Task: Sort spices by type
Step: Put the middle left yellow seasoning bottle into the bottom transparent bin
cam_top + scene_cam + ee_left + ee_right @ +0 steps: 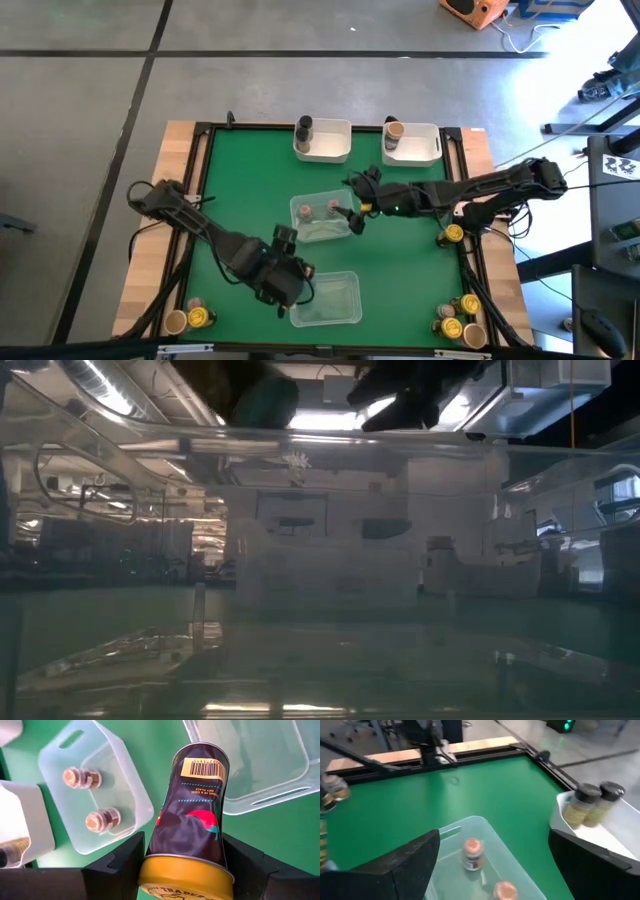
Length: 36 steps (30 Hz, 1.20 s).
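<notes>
Yellow-lidded dark spice tin [192, 820] sits squeezed in the left gripper [282, 281] beside a clear plastic tray [335, 312]. Right gripper [355, 217] hangs wide open over another clear tray [303, 205] holding two small brown-topped jars [473, 853].

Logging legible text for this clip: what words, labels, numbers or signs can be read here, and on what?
"STORE IN A COOL DRY PLACE": small print on the dark yellow-lidded tin held between the left gripper fingers.
"TRADE...": partial lettering on the tin's yellow lid.
Barcode label: digits too small to read.
Other jars: no readable text.
</notes>
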{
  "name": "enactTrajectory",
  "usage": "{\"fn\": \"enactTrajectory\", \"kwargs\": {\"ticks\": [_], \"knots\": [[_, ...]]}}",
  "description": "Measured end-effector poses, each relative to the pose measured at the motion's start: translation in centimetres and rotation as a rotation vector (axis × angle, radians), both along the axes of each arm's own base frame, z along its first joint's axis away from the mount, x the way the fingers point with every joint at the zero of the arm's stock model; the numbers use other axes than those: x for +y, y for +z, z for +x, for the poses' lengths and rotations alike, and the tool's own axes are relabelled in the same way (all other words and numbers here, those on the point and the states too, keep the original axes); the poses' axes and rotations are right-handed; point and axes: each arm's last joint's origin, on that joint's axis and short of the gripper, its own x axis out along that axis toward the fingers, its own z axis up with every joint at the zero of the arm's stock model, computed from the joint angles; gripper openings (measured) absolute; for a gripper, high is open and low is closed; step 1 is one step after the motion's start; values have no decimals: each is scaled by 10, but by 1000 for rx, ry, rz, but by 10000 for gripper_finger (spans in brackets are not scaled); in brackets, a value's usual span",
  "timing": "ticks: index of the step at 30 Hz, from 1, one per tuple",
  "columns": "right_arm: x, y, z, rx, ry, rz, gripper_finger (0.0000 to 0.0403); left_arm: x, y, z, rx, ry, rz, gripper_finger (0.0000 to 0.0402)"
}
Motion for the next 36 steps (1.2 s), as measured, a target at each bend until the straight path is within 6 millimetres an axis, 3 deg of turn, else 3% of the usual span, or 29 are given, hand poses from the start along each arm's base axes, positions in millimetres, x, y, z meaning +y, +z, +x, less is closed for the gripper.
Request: {"fn": "enactTrajectory", "kwargs": {"ticks": [12,27,36], "knots": [[5,0,-1,12,-9,-45,372,-48,-22,24,109,-29,68,209],[5,-2,-1,17,-7,-48,372,-50,-65,45,239,-154,157,210],[5,-2,-1,17,-7,-48,372,-51,-72,50,274,-278,189,210]]}}
